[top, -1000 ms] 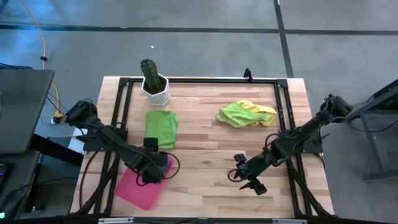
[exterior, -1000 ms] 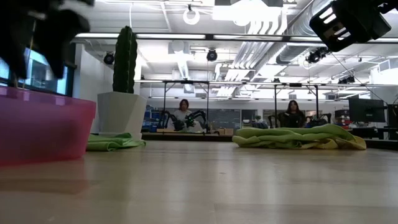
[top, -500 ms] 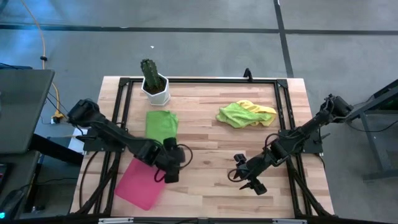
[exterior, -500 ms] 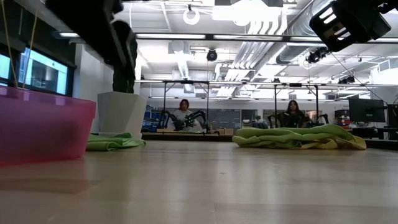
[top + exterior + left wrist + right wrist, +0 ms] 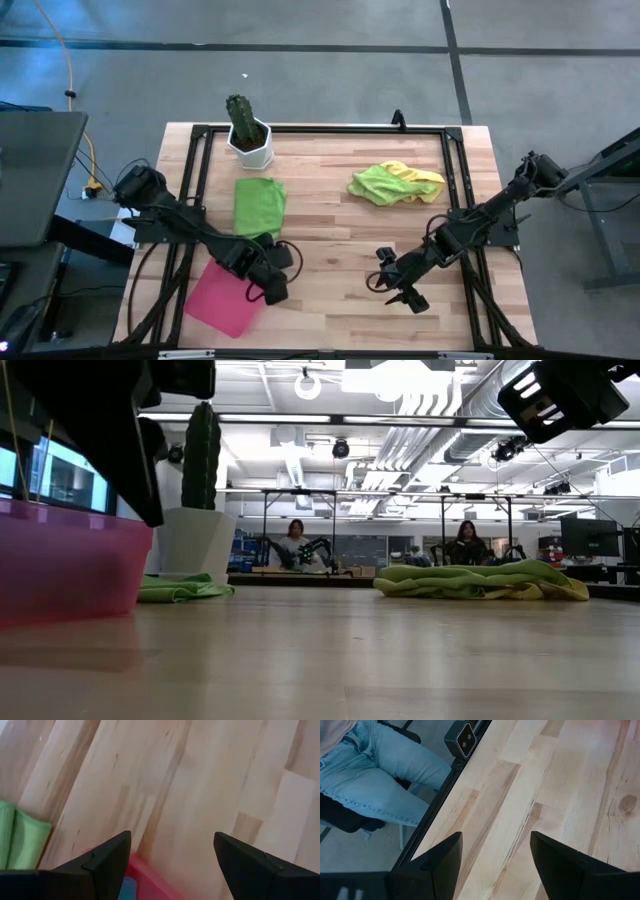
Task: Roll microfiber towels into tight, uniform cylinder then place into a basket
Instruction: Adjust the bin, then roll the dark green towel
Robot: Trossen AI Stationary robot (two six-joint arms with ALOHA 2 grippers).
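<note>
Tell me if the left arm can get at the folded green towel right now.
Probably yes: the left gripper hangs open over the pink basket's edge, and the green towel lies flat just beyond, uncovered.

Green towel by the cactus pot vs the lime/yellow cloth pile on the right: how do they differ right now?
The green microfiber towel lies flat and neatly folded into a rectangle; the lime-green and yellow cloth pile is crumpled in a loose heap. The towel is a single colour, the pile shows two. The towel sits just in front of the white cactus pot, the pile sits apart toward the table's right side. Neither is rolled or in the pink-red tray.
</note>
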